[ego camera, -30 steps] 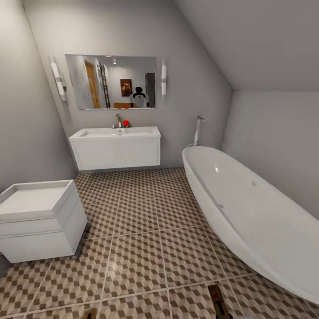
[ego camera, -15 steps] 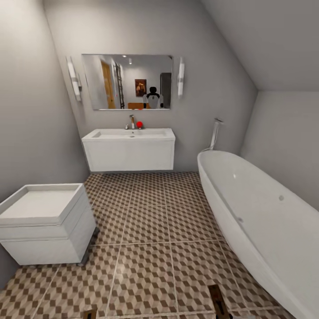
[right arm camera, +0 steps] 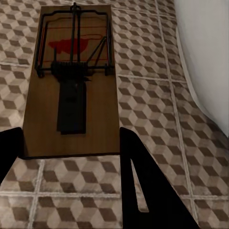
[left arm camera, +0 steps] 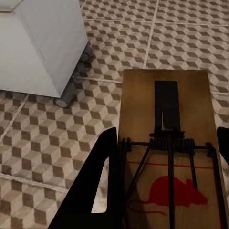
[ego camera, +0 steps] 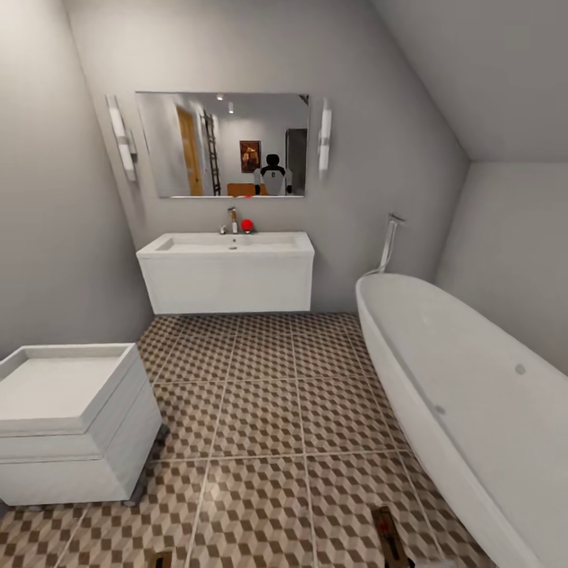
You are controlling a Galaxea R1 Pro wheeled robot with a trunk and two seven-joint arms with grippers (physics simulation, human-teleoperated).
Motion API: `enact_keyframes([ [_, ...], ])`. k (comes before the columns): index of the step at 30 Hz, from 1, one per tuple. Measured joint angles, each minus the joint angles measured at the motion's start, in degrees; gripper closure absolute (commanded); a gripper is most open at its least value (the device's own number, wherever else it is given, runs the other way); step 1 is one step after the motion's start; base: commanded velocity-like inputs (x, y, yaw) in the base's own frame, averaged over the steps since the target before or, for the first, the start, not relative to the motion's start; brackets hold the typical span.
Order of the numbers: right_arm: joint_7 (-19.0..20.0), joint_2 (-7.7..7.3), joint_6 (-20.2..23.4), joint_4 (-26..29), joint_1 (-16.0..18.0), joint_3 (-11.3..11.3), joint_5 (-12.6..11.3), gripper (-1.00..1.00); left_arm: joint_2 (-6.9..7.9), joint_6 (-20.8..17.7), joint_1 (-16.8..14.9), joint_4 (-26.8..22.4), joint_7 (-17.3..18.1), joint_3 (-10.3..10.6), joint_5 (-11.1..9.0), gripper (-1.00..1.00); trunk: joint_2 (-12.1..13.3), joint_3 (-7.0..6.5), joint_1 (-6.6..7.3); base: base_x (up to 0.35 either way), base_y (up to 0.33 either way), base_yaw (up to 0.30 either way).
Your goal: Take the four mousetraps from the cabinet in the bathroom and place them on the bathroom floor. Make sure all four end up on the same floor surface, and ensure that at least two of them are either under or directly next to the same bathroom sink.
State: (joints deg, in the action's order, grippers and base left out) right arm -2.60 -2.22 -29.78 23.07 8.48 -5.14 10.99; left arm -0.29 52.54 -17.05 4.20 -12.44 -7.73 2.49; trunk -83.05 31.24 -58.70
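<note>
- Mousetraps: two visible, one per gripper. Left mousetrap (left arm camera: 164, 148) sits between the left gripper (left arm camera: 164, 181) fingers, red mouse mark at the gripper end, bare board end sticking out over the tiles.
- Left gripper fingers (left arm camera: 102, 181) flank both long edges of the board; looks clamped on it, held above the floor.
- Right mousetrap (right arm camera: 71, 81) extends out from the right gripper (right arm camera: 71, 157), red mark and wire at the far end, plain end by the fingers.
- Right gripper fingers (right arm camera: 143, 186) stand at either side of the board's near edge; grip looks closed on that end, though the contact itself is hard to see.
- Head view: the right trap's tip (ego camera: 390, 536) shows at the near edge, right of centre; a sliver of the left one (ego camera: 162, 560) at the near edge, left.
- Bathroom floor (ego camera: 260, 418): cube-pattern tiles, running from the near edge to the far wall.
- Bathroom sink (ego camera: 227, 270): on the far wall, centre-left, chrome tap (ego camera: 232, 220) with a small red object (ego camera: 247, 226) beside it, mirror (ego camera: 222, 144) above. Well apart from both traps.
- White drawer unit (ego camera: 71, 422): near left, on the floor; its corner and a caster also show in the left wrist view (left arm camera: 43, 43).
- Bathtub (ego camera: 465, 402): along the right side; its white wall (right arm camera: 205, 57) is just beside the right trap's side of the floor.
</note>
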Motion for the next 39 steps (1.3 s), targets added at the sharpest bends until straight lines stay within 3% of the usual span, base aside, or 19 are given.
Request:
enact_keyframes([
  [39, 0.09, 0.00, 0.00, -0.01, 0.00, 0.01, 0.00, 1.00, -0.16, 0.00, 0.00, 0.06, 0.08, 0.01, 0.01, 1.00, 0.00, 0.00, 0.00, 0.341, 0.000, 0.026],
])
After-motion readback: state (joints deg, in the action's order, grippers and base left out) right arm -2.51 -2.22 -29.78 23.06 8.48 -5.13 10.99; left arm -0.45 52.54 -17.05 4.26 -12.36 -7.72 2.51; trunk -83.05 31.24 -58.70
